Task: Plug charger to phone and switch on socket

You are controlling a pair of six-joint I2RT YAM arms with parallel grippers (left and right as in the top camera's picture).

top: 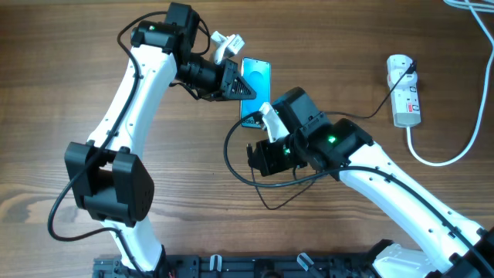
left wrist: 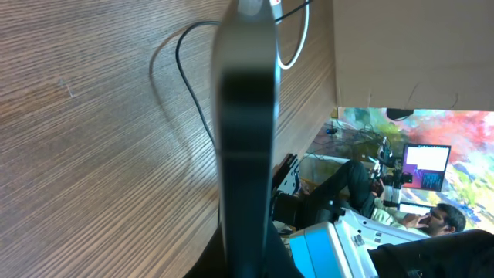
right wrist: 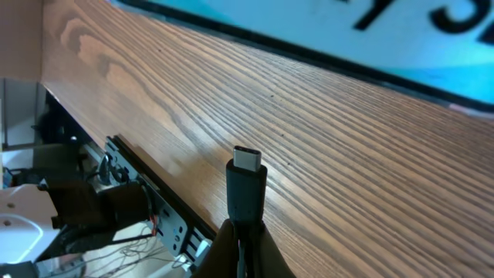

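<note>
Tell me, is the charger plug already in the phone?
No, the right wrist view shows the charger plug with its metal tip bare above the wood, short of the phone.

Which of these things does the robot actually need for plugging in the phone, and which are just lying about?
Needed for the job:
phone
charger, its plug gripped in the right claw
socket

Just there:
thick white cord trailing from the socket
lit monitor and a person beyond the table
</note>
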